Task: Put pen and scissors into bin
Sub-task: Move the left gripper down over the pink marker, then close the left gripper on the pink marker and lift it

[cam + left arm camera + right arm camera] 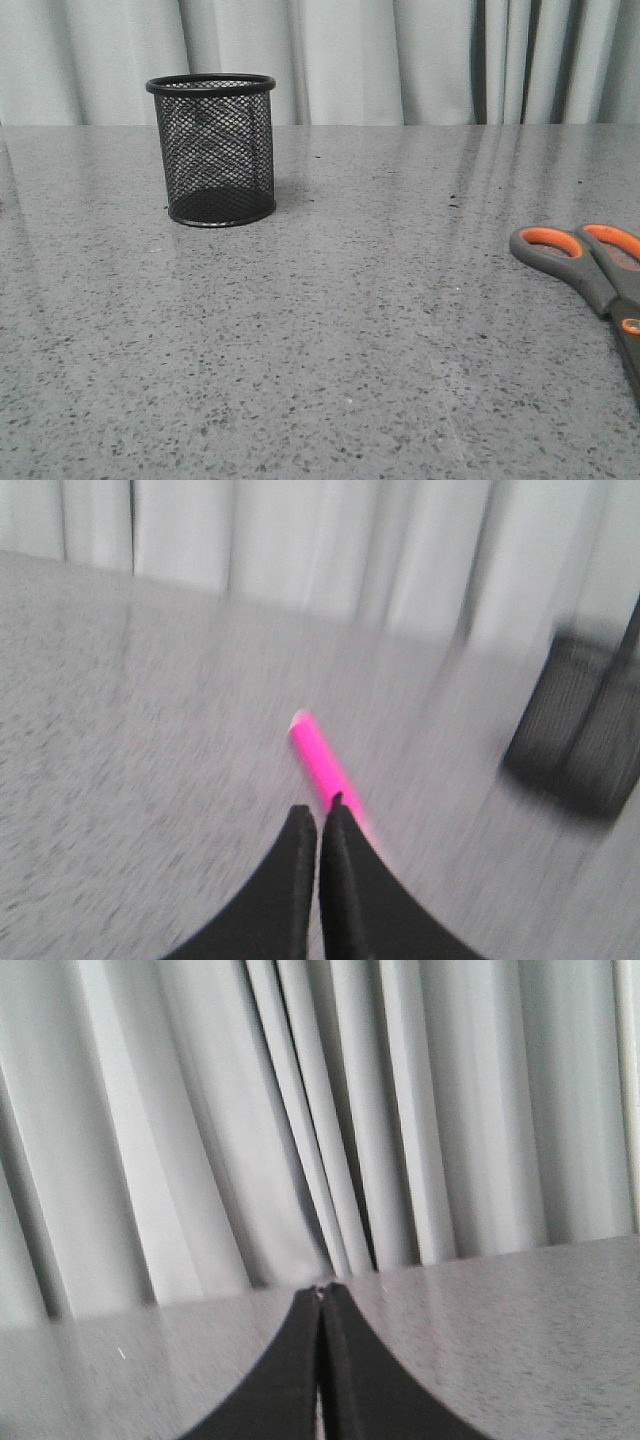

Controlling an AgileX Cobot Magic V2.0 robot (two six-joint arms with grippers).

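Note:
The black mesh bin (212, 150) stands upright at the back left of the table and looks empty. The scissors (590, 268) lie flat at the right edge, partly cut off by the frame. The pink pen (320, 762) lies on the table in the blurred left wrist view, its pale end pointing away, and it is out of the front view. My left gripper (318, 812) is shut and holds nothing, its tips just over the pen's near end. The bin (578, 730) shows as a dark blur off to the side. My right gripper (322, 1290) is shut and empty, facing the curtain.
A grey speckled tabletop (350, 330) runs to a pale pleated curtain (400, 60) at the back. Neither arm shows in the front view.

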